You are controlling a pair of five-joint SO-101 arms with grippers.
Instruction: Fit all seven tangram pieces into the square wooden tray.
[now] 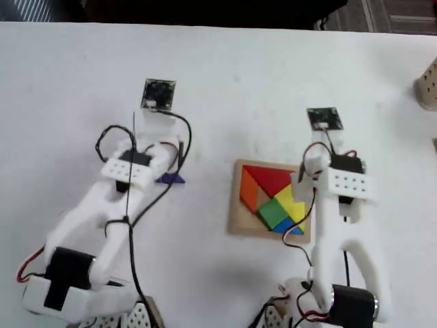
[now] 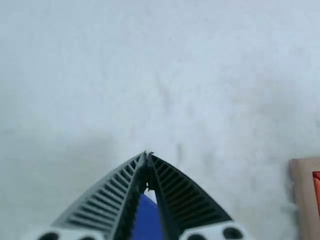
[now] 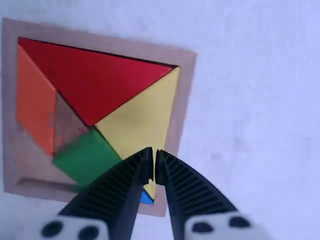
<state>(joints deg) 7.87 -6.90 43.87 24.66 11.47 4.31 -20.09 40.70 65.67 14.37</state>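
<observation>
Left gripper [image 2: 147, 158] sat closed and empty above the blue piece [image 2: 147, 220], apart from the tray [image 1: 235, 199]; right gripper [image 3: 153, 156], fingers together, hovered over the yellow triangle [image 3: 145, 120]; best to grip the blue piece, lift clear, then turn to match the bare gap

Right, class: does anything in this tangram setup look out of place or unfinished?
Yes. One blue piece is outside the wooden tray, on the table beneath the left gripper. Inside the tray, a patch of bare wood shows between the orange piece and the green piece, so a slot looks unfilled.
</observation>
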